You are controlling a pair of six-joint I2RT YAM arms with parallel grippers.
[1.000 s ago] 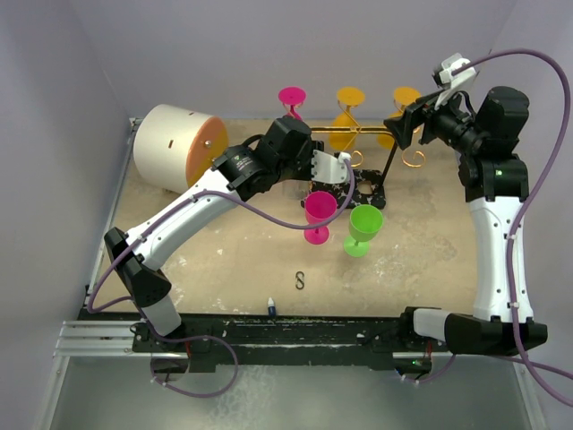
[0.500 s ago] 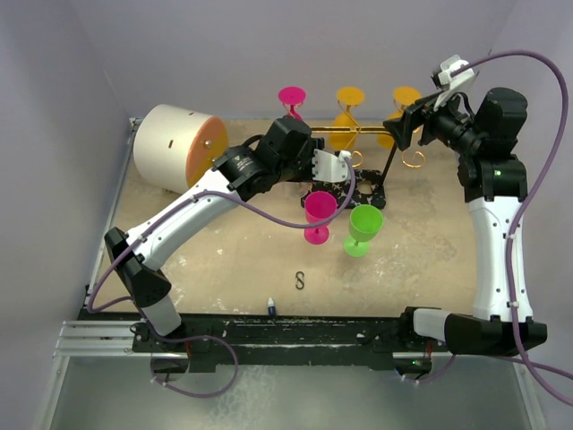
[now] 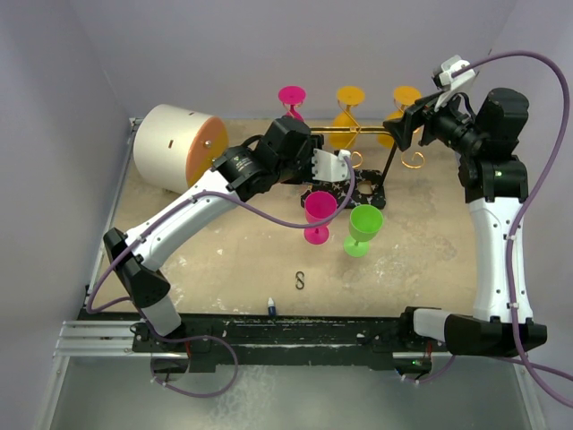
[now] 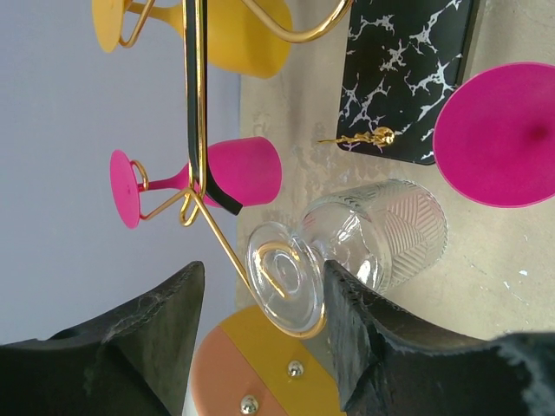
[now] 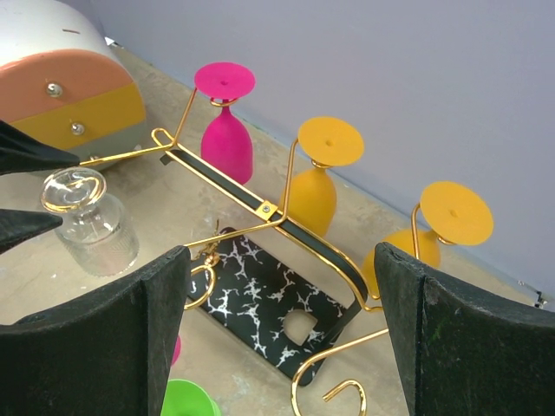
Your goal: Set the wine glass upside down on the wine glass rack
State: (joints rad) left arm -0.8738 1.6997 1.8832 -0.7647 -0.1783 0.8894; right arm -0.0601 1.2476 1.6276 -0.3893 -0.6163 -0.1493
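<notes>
A clear ribbed wine glass [image 4: 381, 230] sits upside down on the gold wire rack [image 4: 198, 104], between the left pincer's [image 4: 264, 266] parted fingers. The right pincer [image 5: 279, 253] gapes wide.

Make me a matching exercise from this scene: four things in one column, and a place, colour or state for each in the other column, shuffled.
Things
1. clear wine glass
2. green glass
3. white drum
4. rack base

Descriptions
A. black with white veining
B. lying on its side at the rear left
C. upside down, foot on top
D. standing upright

Pairs: 1-C, 2-D, 3-B, 4-A
</notes>
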